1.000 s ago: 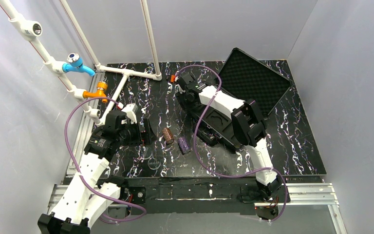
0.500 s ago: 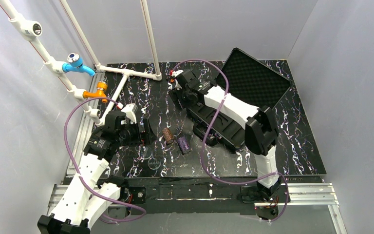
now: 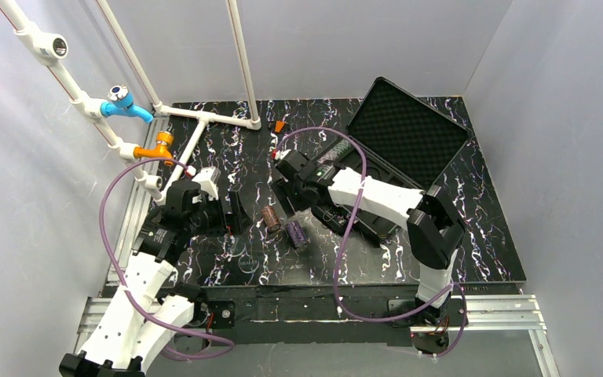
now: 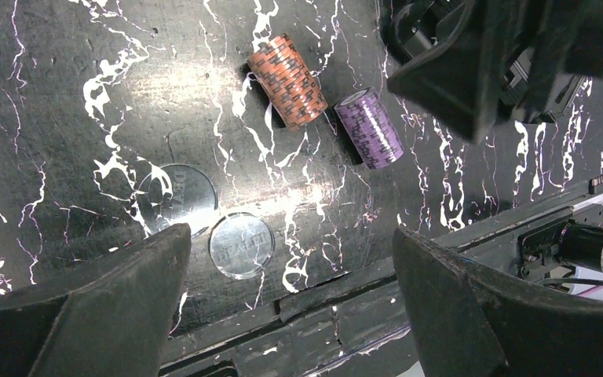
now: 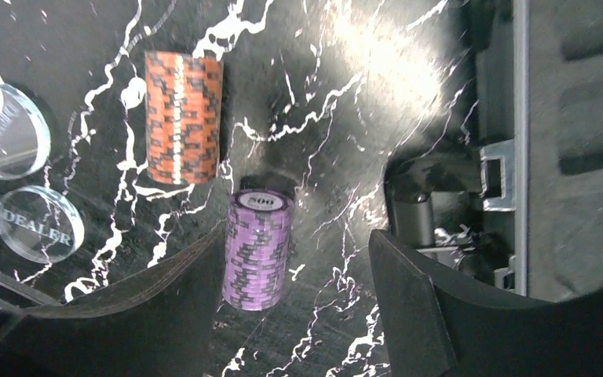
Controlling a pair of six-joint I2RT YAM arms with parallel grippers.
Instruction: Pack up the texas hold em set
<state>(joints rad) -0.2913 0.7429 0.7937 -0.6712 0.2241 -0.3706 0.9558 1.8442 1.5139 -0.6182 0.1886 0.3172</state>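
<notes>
The black case lies open at the back right, its foam-lined lid tilted up and its moulded tray partly under my right arm; the tray also shows in the right wrist view. A brown stack and a purple stack lie on their sides left of the tray. My right gripper is open above the table, the purple stack just inside its left finger. My left gripper is open and empty. The pinkish and grey-green stacks are in the back left end of the tray.
Two clear dealer discs lie near the front, left of the stacks. A small orange piece sits at the back. White pipes with blue and orange fittings stand at the left. The table's front edge is close.
My right arm has swung from the back near the orange piece forward to the purple stack. The left arm has barely moved.
</notes>
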